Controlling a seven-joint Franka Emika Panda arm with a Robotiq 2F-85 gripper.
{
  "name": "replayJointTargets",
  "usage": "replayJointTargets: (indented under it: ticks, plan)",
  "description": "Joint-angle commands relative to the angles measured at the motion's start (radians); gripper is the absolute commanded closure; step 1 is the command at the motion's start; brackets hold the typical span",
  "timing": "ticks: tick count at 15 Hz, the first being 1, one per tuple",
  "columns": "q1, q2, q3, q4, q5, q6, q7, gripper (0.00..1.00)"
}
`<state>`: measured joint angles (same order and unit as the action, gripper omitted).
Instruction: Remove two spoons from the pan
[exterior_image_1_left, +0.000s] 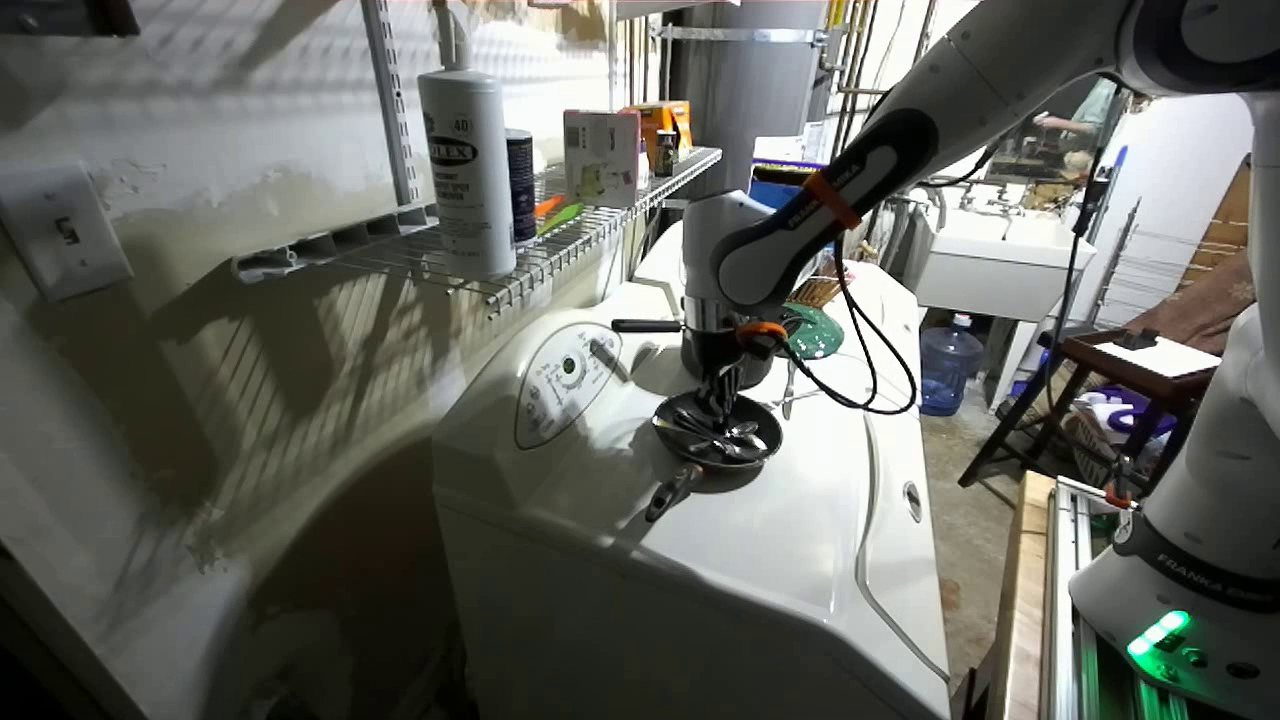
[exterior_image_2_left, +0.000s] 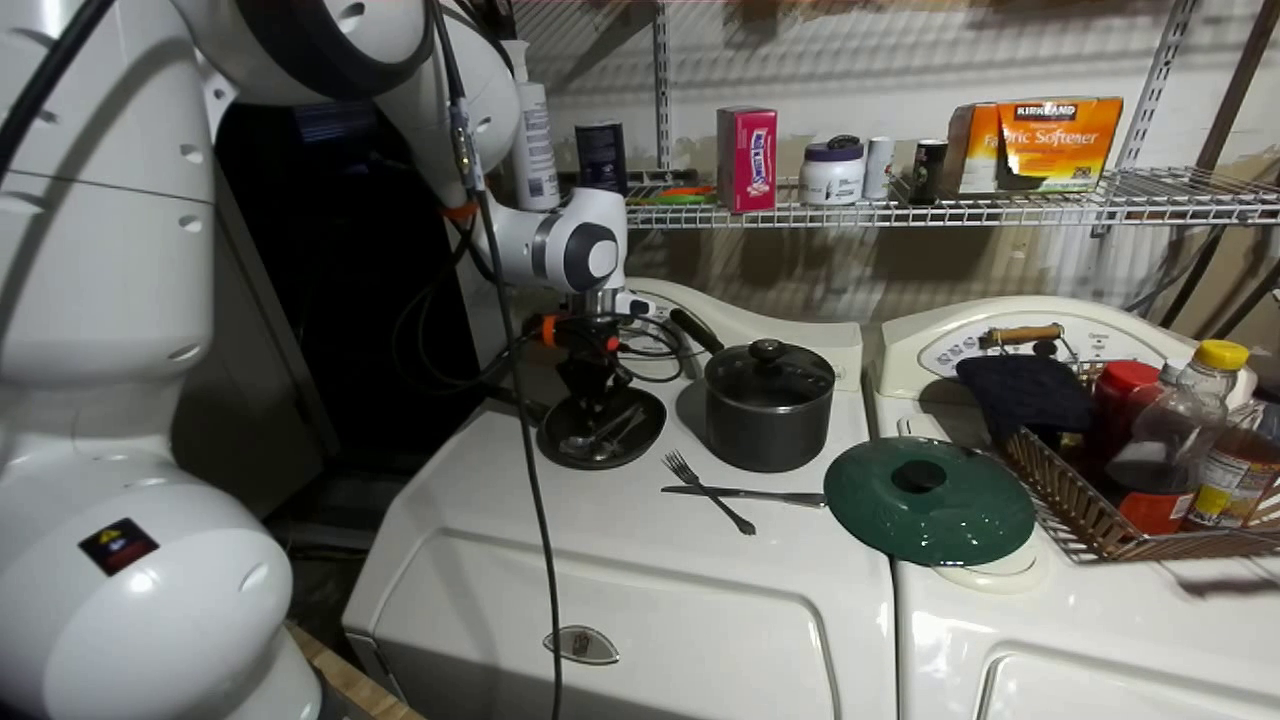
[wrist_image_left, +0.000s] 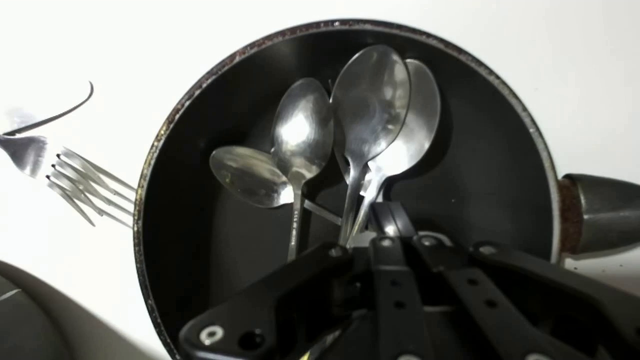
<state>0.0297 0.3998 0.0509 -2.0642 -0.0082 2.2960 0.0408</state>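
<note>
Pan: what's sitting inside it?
At least four spoons, some overlapping. In the wrist view, the gripper hides much of their handles; what lies beneath it can't be seen.

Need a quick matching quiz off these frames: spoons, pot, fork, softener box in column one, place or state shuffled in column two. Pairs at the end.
Things:
1. spoons
2. pot
3. fork
4. softener box

Places and states:
A. covered with a lid
B. orange, up on the wire shelf
C. lying in the pan
D. crossing the knife

Pairs: 1-C, 2-A, 3-D, 4-B
</note>
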Motion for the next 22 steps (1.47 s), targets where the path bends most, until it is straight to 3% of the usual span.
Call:
replayJointTargets:
  ticks: [1, 3, 8, 11, 15, 19, 22]
  plan:
    - [0.023, 0.020, -0.013, 0.012, -0.044, -0.022, -0.013, 0.76]
    - [0.035, 0.019, -0.018, 0.009, -0.085, -0.010, -0.010, 0.70]
    - [0.054, 0.017, -0.022, 0.006, -0.161, 0.005, -0.005, 0.36]
    - [0.042, 0.023, -0.016, -0.005, -0.164, 0.082, -0.029, 0.17]
    - [0.022, 0.047, -0.019, -0.011, -0.144, 0.204, -0.061, 0.16]
    - [-0.002, 0.080, -0.001, -0.007, -0.109, 0.254, -0.113, 0.33]
    - [-0.004, 0.086, 0.009, -0.005, -0.098, 0.249, -0.134, 0.36]
